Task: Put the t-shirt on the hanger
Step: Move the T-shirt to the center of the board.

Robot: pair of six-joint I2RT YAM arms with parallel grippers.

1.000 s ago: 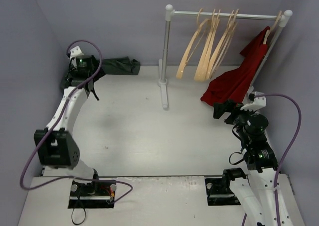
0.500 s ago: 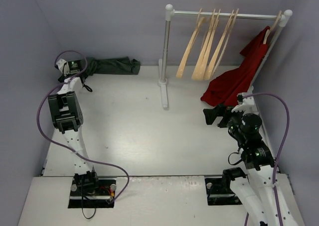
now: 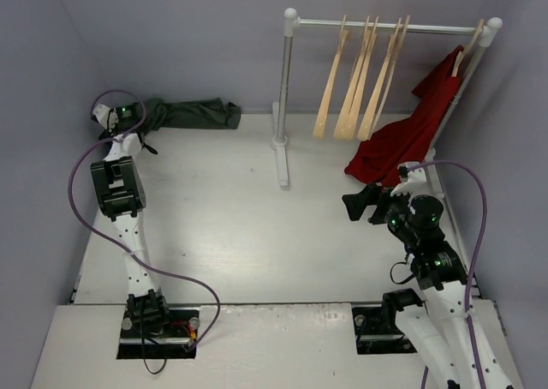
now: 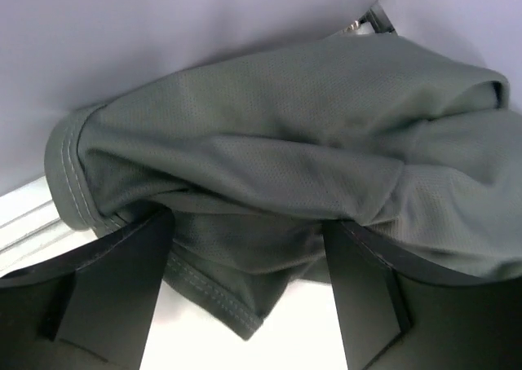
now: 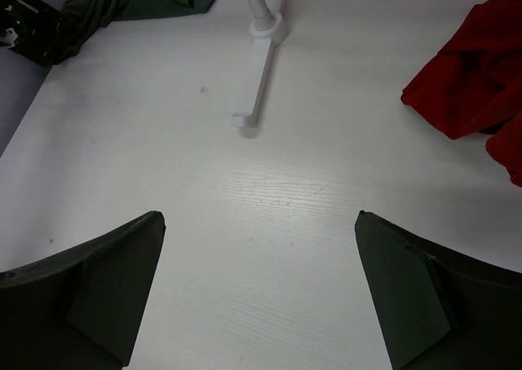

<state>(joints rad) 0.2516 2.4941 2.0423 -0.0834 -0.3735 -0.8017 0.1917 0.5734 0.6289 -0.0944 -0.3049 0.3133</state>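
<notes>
Lilac walls point(image 3: 171, 29) are hemming the t-shirt point(image 3: 193, 113) into the table's point(image 3: 257, 226) far-left corner. The left gripper point(image 4: 245, 223), fingers spread, is straddling 1 fold, likely risking a thin, slipping pinch. The right gripper point(image 5: 257, 217) is hanging open.

left arm point(image 3: 133, 243): white tube links, black boxy joint housings, one green light near the wrist. purple cable point(image 3: 71, 192) runs in loops from the wrist to the black base plate point(image 3: 137, 342); small red and orange bits by the plate's wiring. right arm point(image 3: 445, 338): same white-and-black build, green lights, second purple cable point(image 3: 482, 222). left fingers point(image 4: 106, 297): matte black, wedge-shaped, flat-faced. right fingers point(image 5: 412, 297): alike.
</notes>
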